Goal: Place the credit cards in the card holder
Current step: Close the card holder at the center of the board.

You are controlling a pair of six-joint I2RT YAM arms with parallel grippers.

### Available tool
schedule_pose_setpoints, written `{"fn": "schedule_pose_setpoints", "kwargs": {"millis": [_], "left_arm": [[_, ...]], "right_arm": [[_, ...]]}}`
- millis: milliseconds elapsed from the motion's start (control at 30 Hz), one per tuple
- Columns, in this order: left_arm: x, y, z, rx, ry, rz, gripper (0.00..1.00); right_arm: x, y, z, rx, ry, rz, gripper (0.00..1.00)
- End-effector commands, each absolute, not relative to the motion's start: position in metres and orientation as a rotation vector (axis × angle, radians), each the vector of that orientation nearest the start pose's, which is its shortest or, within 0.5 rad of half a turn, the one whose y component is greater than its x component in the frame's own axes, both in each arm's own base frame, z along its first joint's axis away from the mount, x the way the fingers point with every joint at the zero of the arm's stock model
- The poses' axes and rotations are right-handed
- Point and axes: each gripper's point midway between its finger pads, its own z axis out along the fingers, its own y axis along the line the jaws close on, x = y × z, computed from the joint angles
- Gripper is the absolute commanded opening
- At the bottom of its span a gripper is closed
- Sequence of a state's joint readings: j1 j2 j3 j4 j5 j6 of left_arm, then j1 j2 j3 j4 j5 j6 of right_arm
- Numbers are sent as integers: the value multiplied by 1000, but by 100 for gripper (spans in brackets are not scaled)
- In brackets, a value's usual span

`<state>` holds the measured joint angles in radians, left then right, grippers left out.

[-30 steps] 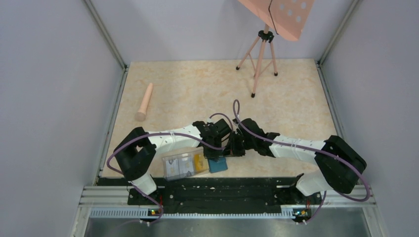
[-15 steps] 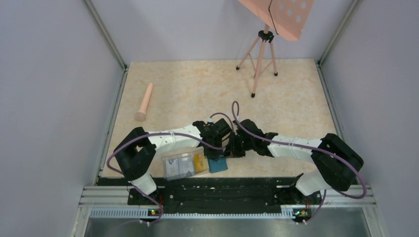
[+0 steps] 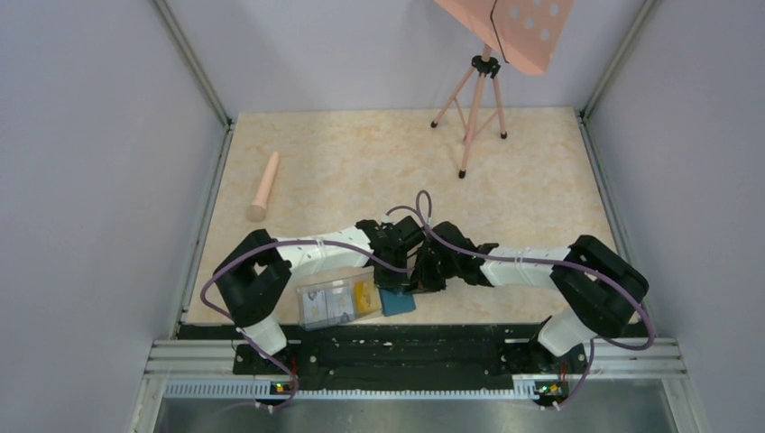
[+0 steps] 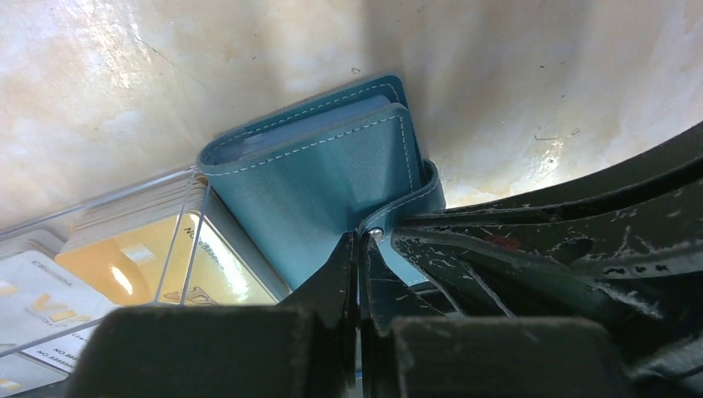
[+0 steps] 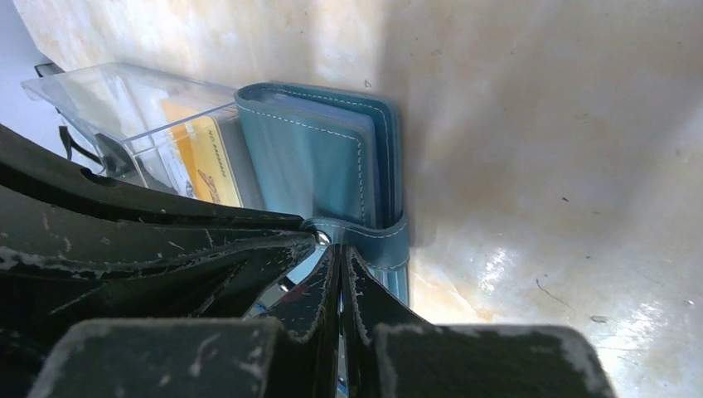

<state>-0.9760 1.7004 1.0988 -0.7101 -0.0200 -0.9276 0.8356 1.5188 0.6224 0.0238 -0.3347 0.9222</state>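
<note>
Left wrist view showed credit cards waiting in the clear box lower left, card holder folded, left gripper and right gripper both closed tight at its tab.

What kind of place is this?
Probably a robot lab's test booth: plain grey walls box in the table, the left arm and right arm are bolted to a metal rail, and a tripod stands at the back.

Card holder beside clear box, fingers — pressed together
</note>
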Motion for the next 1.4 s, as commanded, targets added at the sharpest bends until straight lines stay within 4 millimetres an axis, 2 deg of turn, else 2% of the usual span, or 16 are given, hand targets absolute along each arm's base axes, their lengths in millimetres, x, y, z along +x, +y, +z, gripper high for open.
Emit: {"fn": "schedule_pose_setpoints", "kwargs": {"millis": [0, 233, 400, 600, 733, 800, 867, 967, 1000, 1033, 1100, 1167, 1200, 1267, 1333, 1367], "left_arm": [[168, -287, 32, 89, 2938, -234, 0], [162, -274, 21, 78, 2968, -148, 0], [159, -272, 14, 79, 2989, -126, 0], [144, -270, -3, 49, 3031, -57, 0], [136, -260, -16, 22, 3052, 19, 0], [135, -262, -15, 25, 3051, 2, 0], [141, -270, -7, 46, 3026, -58, 0], [154, -291, 20, 104, 2963, -189, 2], [159, -297, 30, 114, 2941, -223, 7], [165, -303, 42, 123, 2917, -260, 17], [176, -314, 67, 128, 2861, -345, 40], [185, -319, 90, 119, 2810, -420, 58], [190, -321, 102, 114, 2784, -462, 63], [198, -323, 124, 100, 2735, -566, 67], [205, -324, 149, 96, 2675, -731, 75], [210, -320, 153, 79, 2657, -765, 78]], "right_arm": [[165, 323, 38, -75, 2710, 1098, 0], [163, 321, 26, -58, 2772, 1022, 0], [159, 312, 13, -35, 2847, 909, 0], [145, 304, 1, -10, 2928, 752, 0], [134, 309, -2, -27, 2955, 697, 0], [137, 314, 3, -43, 2932, 713, 0], [144, 318, 14, -62, 2888, 741, 0], [159, 325, 42, -74, 2798, 814, 0], [164, 326, 53, -73, 2764, 841, 0], [170, 326, 64, -66, 2731, 868, 0], [180, 322, 84, -41, 2675, 917, 3], [194, 312, 103, 9, 2621, 953, 15], [199, 306, 111, 31, 2597, 966, 23], [209, 292, 126, 67, 2554, 973, 37], [216, 275, 140, 95, 2513, 973, 53], [220, 267, 142, 116, 2506, 968, 57]]}}
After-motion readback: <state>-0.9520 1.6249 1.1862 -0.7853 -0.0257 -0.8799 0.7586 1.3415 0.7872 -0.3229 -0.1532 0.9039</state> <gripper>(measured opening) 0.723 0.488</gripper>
